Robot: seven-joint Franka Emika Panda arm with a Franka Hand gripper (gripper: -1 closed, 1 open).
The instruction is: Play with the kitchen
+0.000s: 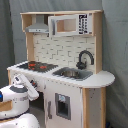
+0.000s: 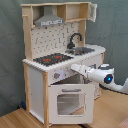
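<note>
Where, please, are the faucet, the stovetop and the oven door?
faucet (image 1: pixel 85 58), first exterior view, its arched neck
stovetop (image 2: pixel 53 59), second exterior view, black top surface
oven door (image 2: pixel 69 102), second exterior view, its window

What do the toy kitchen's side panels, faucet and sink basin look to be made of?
The toy kitchen's side panels look like light unpainted wood or plywood: pale tan and matte. The faucet seems to be black plastic with a smooth dark curve, though painted wood is possible. The sink basin looks like grey metal with a dull sheen, or silver-coloured plastic.

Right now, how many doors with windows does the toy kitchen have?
2 in view: the oven door below the stovetop, and the microwave door beside the hood. Others may be hidden.
</note>
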